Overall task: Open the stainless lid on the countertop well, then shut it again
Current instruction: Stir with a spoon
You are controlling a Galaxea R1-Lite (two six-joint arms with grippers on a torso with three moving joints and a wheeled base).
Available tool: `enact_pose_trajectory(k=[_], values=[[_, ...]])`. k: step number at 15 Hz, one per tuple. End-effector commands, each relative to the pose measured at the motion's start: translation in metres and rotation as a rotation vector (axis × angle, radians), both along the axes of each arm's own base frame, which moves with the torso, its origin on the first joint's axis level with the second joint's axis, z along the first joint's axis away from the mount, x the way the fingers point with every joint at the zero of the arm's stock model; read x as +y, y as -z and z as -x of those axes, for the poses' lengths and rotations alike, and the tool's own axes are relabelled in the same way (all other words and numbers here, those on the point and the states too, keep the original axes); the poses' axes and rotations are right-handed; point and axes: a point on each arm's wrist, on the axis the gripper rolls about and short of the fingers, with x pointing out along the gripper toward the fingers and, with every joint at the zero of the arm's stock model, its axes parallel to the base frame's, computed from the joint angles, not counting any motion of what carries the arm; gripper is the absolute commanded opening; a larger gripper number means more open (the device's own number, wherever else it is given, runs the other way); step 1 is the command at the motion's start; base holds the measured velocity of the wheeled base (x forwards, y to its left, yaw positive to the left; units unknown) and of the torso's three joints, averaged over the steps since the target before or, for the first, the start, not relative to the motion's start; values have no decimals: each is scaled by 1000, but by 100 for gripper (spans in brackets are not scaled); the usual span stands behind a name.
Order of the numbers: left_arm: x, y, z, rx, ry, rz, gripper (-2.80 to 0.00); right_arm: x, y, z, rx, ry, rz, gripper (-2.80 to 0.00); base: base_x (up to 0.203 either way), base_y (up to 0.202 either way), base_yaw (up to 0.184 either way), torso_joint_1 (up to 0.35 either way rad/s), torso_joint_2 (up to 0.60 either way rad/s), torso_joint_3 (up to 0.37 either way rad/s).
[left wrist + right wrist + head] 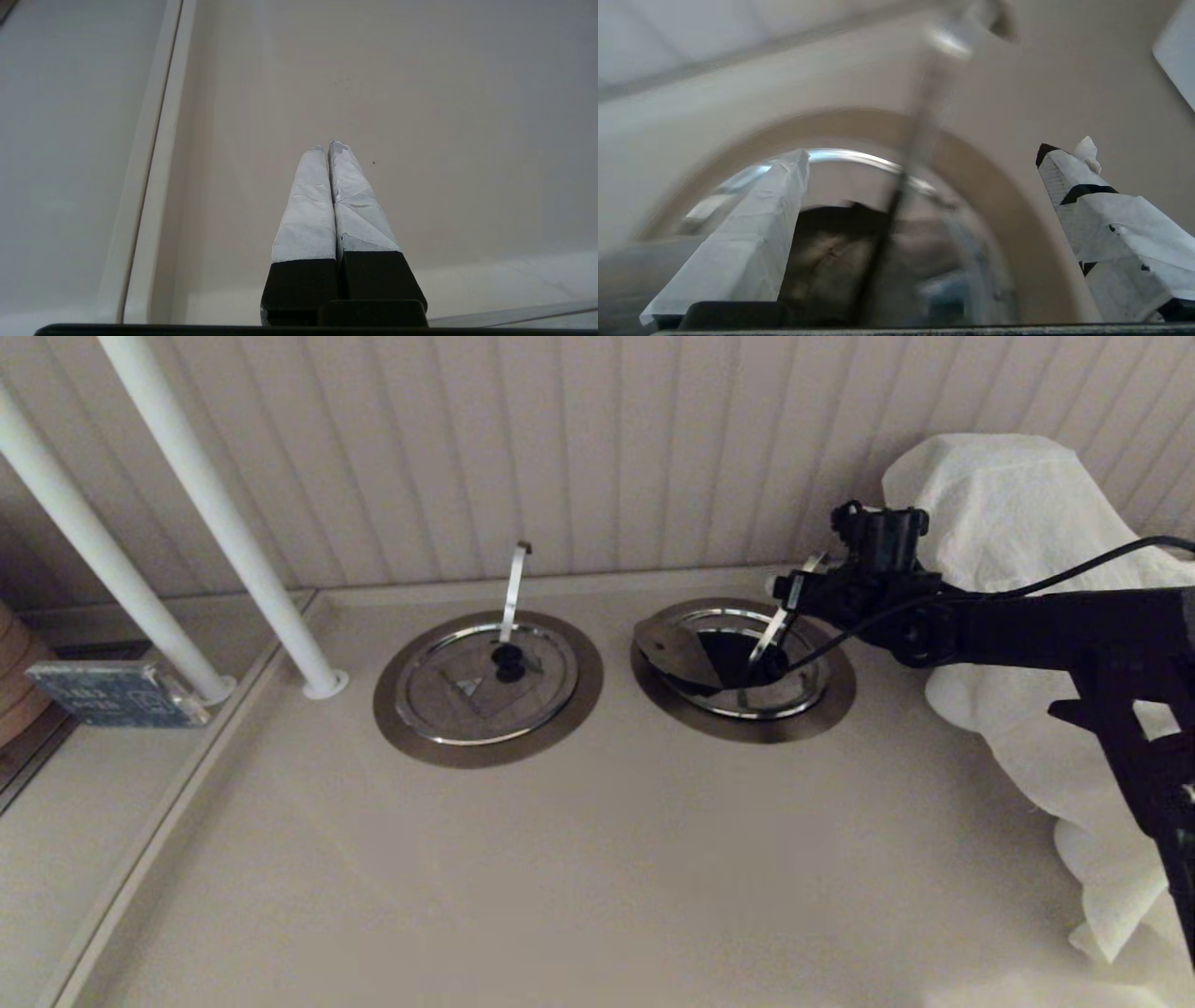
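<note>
Right gripper (920, 186) jaws wide apart, lid (677, 649) tilted in the well (747, 719), its strip (896, 196) between them. Left gripper (331, 149) jaws together, parked over desk (444, 116).

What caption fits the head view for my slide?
Open right gripper beside the slanted strip over the countertop well; twin lid shut.

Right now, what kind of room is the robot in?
Probably a kitchen or serving counter: a smooth beige countertop has two round bronze-ringed wells with shiny round steel lids, the left lid flat on its well, the right lid tilted over its dark hole, under a ribbed wall panel.
</note>
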Motion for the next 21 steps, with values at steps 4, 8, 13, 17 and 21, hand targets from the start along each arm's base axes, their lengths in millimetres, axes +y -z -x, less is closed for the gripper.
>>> enact_pose_trajectory(k=[4,8,13,17,21], values=[[0,0,0,-1,0,0,-280,-7,17,-13,-1,-9,-4,0,0,0,0,0,0,0],[0,0,0,-1,0,0,-280,-6,24,-18,-27,-41,-13,0,0,0,0,0,0,0],[0,0,0,0,0,0,-280,-5,40,-27,-69,-99,-25,0,0,0,0,0,0,0],[0,0,0,0,0,0,-280,-4,39,-29,-95,-124,-10,0,0,0,0,0,0,0],[0,0,0,0,0,0,-280,-2,47,-31,-82,-128,-7,0,0,0,0,0,0,0]])
